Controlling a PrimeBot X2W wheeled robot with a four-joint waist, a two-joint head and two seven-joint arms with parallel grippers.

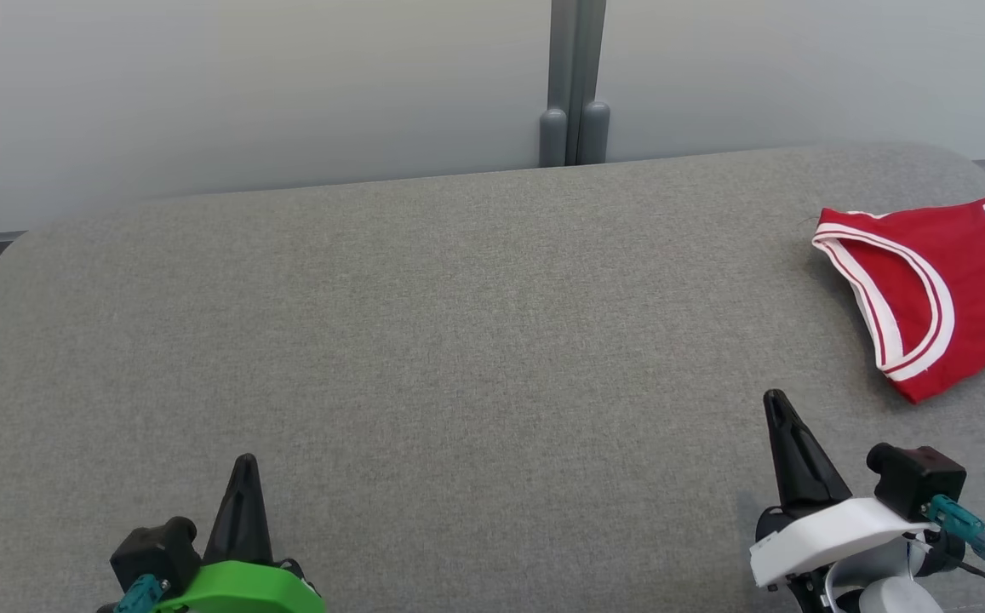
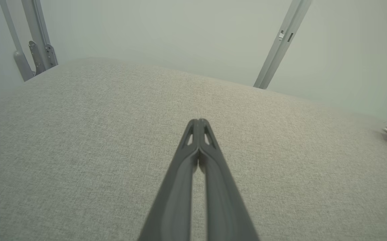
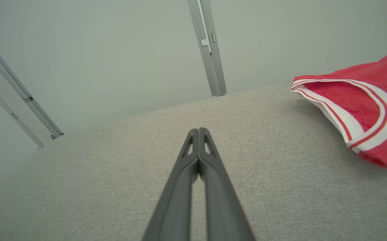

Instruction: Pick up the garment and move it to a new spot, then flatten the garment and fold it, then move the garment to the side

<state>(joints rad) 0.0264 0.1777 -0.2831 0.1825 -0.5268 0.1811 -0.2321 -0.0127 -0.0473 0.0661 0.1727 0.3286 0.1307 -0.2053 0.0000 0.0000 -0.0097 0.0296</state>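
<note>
Garment (image 1: pixel 926 281): red sleeveless jersey, white-and-red trim round the neckline, dark lettering edged in white. It lay at the far right of the grey pad (image 1: pixel 458 340) and ran off the head view's right edge. Mostly flat. The neck opening faced the pad's middle, with the trim lifting slightly at its upper corner. Both grippers were clear of it.

Left gripper (image 1: pixel 245 464): lower left of the head view, green mount behind it. Jaws were pressed together, tips meeting, nothing between them. It was over bare pad, well apart from the garment. Could not tell whether the tips touched the pad. In its wrist view a scrap of the garment showed at the far right edge.

Right gripper (image 1: pixel 775 400): lower right, white mount. Jaws were likewise closed tip to tip and empty. It pointed up the view, near the garment's lower corner but apart from it; the garment lay ahead and to its right.

A pale wall (image 1: pixel 203 85) stood behind the pad. A grey post (image 1: pixel 575 85) rose at the pad's far edge, near the middle.
</note>
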